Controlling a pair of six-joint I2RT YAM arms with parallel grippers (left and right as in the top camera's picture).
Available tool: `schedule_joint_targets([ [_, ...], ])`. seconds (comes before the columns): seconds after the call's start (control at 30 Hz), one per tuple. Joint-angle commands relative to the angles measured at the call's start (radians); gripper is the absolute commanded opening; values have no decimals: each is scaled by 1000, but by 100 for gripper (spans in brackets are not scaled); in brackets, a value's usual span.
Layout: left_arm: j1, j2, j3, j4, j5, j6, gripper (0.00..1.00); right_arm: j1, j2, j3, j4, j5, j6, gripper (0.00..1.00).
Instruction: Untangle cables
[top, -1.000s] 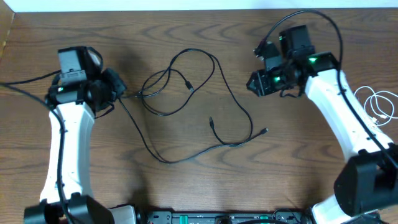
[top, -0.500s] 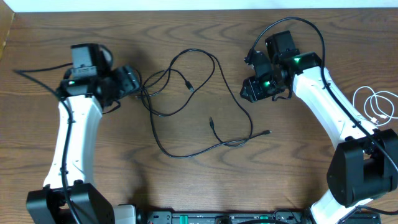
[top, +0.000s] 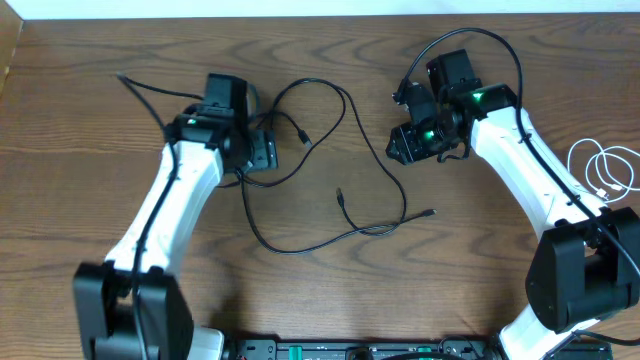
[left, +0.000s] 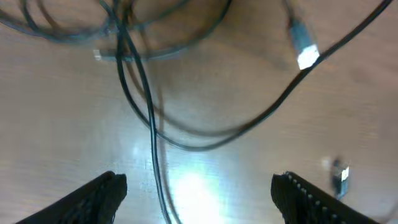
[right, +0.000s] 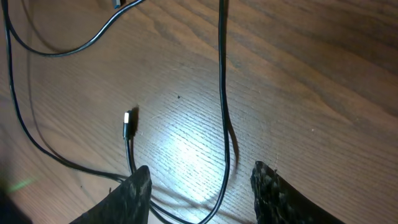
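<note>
Left pincer (top: 262, 152): jaws wide, nothing held. A second ago it was shut, out toward the left edge of the worktop (top: 60, 200). The arm has since swung in toward the middle, and the pincer now hangs low over the knot of loops. In the wrist view two strands of the black cables (top: 300, 251) cross on the wood just ahead of the fingers (left: 102, 194), and a plug (left: 305, 53) lies further out.

Right pincer (top: 405, 145): jaws partly apart, gripping nothing, with one strand running on the wood between the fingertips. It has edged in from the far right and has held there for the last half second.

The two black cables sprawl across the centre, their loops overlapping at the far-left side and their tails curving toward the near edge. The white cable (top: 605, 170) is coiled at the right edge, well apart from the black ones.

My read: the left has let go and is repositioning. The two black cords still cross each other.
</note>
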Motion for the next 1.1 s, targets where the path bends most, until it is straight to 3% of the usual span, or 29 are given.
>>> schedule_joint_targets([
  [0.0, -19, 103, 8, -44, 73, 0, 80, 11, 7, 6, -1, 2, -9, 48],
  [0.2, -21, 225, 8, -57, 122, -348, 80, 11, 7, 6, -2, 2, -9, 49],
  [0.53, -21, 238, 8, 48, 49, -743, 80, 11, 7, 6, -3, 2, -9, 49],
  [0.67, -22, 238, 7, 49, 4, -810, 80, 11, 7, 6, -3, 2, -9, 49],
  [1.07, -22, 238, -48, 121, -66, -813, 79, 11, 7, 6, -5, 2, -8, 49],
])
